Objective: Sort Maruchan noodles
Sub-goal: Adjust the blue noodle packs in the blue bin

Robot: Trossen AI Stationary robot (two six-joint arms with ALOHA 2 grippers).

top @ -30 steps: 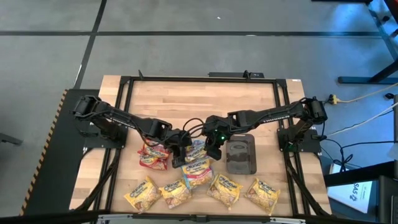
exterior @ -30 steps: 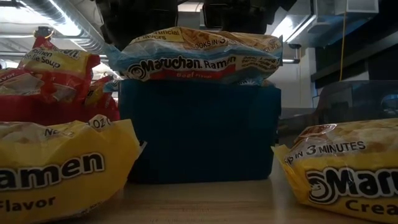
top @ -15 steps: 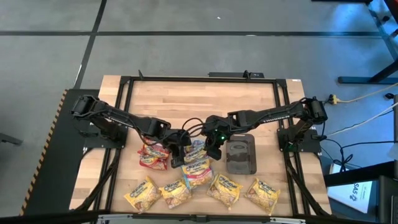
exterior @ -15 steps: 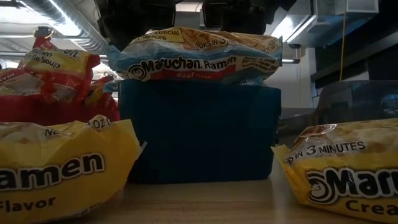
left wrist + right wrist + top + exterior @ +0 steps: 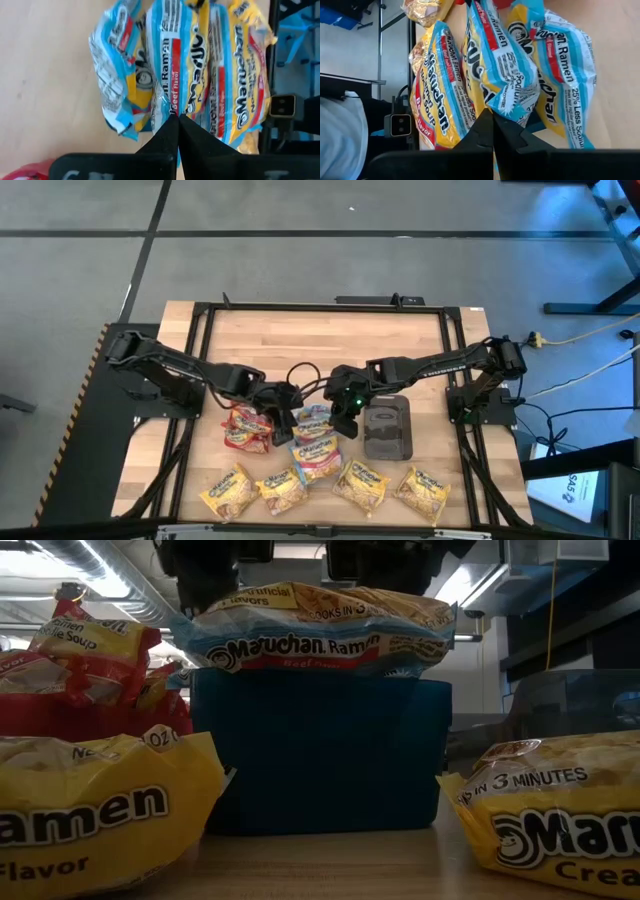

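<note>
Looking down from the high view, I have both arms reaching in to the middle of the table point(image 5: 320, 350). My left gripper point(image 5: 283, 423) and my right gripper point(image 5: 341, 417) flank the blue-edged packets point(image 5: 314, 448) piled on the teal tray. The red packets point(image 5: 246, 430) sit just to the left of that pile, the dark grey tray point(image 5: 388, 430) just to the right, and a row of yellow packets point(image 5: 330, 488) lies along the near edge.

At table height, the top blue-edged packet point(image 5: 320, 632) rests across the teal tray point(image 5: 318, 750), with my grippers as dark shapes just above it. Red packets point(image 5: 85, 665) are heaped to one side and yellow ones point(image 5: 95, 815) lie in front.

Through my left wrist camera, my fingers point(image 5: 167, 145) are pressed together, and their tips meet at the crinkled edge seam of a blue-edged packet point(image 5: 167, 85); whether film is pinched between them I cannot tell.

Through my right wrist camera, my fingers point(image 5: 485, 132) are likewise closed tip to tip at a packet's point(image 5: 500, 75) frilled end.

I judge these packets light, with slippery, yielding wrappers over a brittle noodle block. The flat sealed seam at either end is the place to pinch; squeezing the middle risks cracking the noodles, and a shallow bite on the film could slide off.
</note>
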